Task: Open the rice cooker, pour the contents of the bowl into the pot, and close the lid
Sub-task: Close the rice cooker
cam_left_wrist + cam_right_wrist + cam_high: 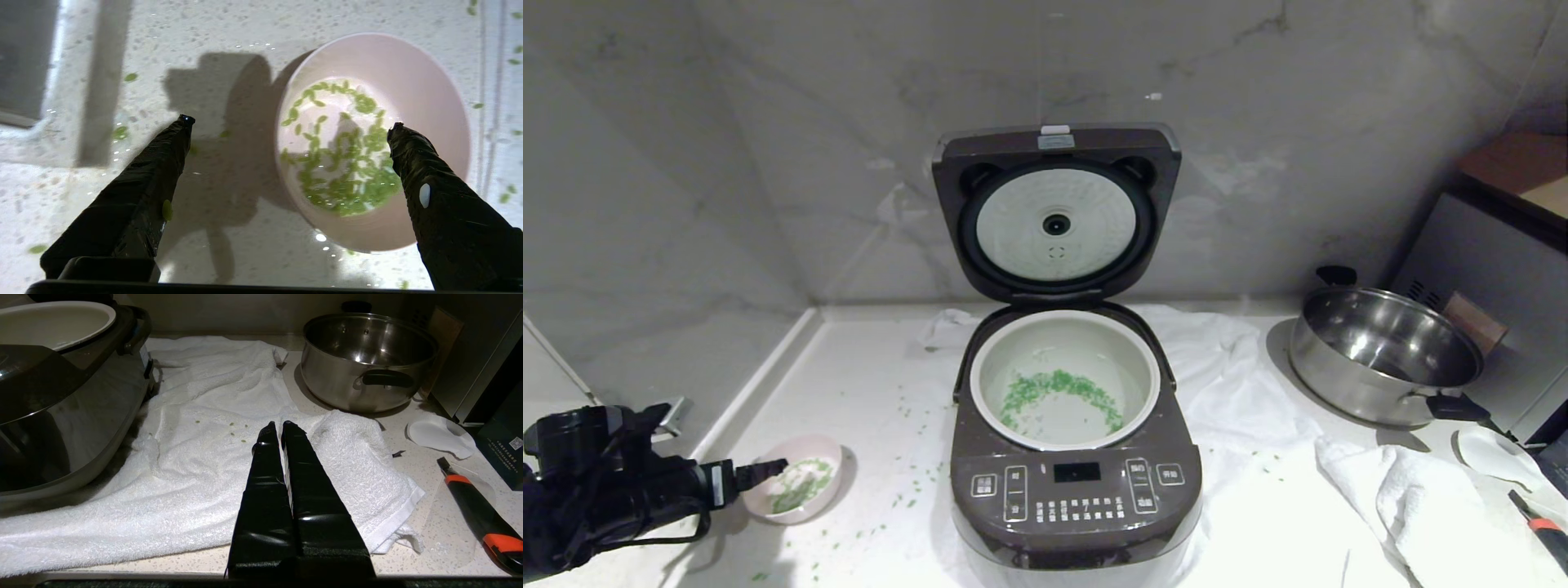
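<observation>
- The left gripper (290, 122) hangs over the surface (229, 32), fingers (155, 179) spread wide, gripping nothing.
- The bowl (425, 65) sits under one fingertip, rim between the fingers; wet green grains (347, 171) remain inside.
- Likely light, stiff and slippery; best pinched at the rim.
- The right gripper (277, 425) rests closed and empty over the towel (204, 416).
- The rice cooker (1078, 490) stands beyond, lid (1056, 212) up.

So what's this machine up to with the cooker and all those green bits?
The rice cooker stands open, its lid up, with green grains already in the pot. The robot's left hand is open beside the pink bowl on the counter, one finger over the bowl, not gripping it. The bowl holds some grains too, and more lie scattered around. The right hand is shut, idle over a white towel. The lid is not yet closed.
</observation>
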Robot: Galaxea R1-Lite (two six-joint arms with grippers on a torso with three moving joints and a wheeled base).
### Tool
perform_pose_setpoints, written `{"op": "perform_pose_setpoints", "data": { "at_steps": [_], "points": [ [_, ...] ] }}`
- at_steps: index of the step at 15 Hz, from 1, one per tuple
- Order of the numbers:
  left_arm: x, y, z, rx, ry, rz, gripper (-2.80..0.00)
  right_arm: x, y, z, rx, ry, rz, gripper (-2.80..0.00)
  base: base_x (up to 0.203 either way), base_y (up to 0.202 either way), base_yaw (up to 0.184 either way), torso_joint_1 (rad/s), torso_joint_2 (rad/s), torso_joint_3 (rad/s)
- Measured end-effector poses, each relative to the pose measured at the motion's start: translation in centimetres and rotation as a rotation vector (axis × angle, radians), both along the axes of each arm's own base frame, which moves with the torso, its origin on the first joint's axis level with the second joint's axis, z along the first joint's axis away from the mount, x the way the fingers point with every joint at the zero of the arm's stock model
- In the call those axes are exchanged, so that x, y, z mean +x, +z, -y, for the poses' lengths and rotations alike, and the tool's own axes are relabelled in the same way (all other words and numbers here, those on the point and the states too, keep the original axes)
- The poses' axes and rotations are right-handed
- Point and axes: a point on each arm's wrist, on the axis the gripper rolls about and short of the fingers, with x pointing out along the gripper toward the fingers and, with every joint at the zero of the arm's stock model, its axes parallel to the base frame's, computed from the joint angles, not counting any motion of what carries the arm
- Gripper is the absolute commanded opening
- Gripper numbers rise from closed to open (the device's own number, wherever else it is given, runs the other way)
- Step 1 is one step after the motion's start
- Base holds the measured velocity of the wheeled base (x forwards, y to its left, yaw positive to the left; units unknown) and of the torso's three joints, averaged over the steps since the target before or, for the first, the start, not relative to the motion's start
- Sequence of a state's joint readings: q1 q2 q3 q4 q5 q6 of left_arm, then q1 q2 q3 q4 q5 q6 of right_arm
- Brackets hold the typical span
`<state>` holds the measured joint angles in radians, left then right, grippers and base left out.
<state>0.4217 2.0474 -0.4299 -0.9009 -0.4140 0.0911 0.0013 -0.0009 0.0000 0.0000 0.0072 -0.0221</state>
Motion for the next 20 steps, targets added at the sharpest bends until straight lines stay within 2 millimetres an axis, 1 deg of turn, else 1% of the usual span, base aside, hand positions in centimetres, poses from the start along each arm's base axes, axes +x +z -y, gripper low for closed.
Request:
{"op": "perform_pose_setpoints", "data": {
  "at_steps": [3,6,8,11,15,18,20],
  "points": [
    [0.7,1.3,-0.3,-0.040,0.049,0.049,0.00,0.0,0.0,0.0,0.000,0.000,0.000,-2.80,0.000,0.000,0.000,0.000,0.00,0.000],
    [0.4,3.0,-0.6,-0.057,0.080,0.075,0.00,0.0,0.0,0.0,0.000,0.000,0.000,-2.80,0.000,0.000,0.000,0.000,0.00,0.000],
    [0.6,4.0,-1.1,-0.086,0.112,0.087,0.00,0.0,0.0,0.0,0.000,0.000,0.000,-2.80,0.000,0.000,0.000,0.000,0.00,0.000],
    [0.7,5.1,-1.5,-0.099,0.135,0.112,0.00,0.0,0.0,0.0,0.000,0.000,0.000,-2.80,0.000,0.000,0.000,0.000,0.00,0.000],
    [0.6,7.2,-0.2,-0.149,0.105,0.175,0.00,0.0,0.0,0.0,0.000,0.000,0.000,-2.80,0.000,0.000,0.000,0.000,0.00,0.000],
    [0.8,9.6,1.7,-0.131,0.040,0.252,0.00,0.0,0.0,0.0,0.000,0.000,0.000,-2.80,0.000,0.000,0.000,0.000,0.00,0.000],
    [1.3,11.1,2.8,-0.120,-0.003,0.303,0.00,0.0,0.0,0.0,-0.001,0.000,0.000,-2.80,0.000,0.000,0.000,0.000,0.00,0.000]
  ]
}}
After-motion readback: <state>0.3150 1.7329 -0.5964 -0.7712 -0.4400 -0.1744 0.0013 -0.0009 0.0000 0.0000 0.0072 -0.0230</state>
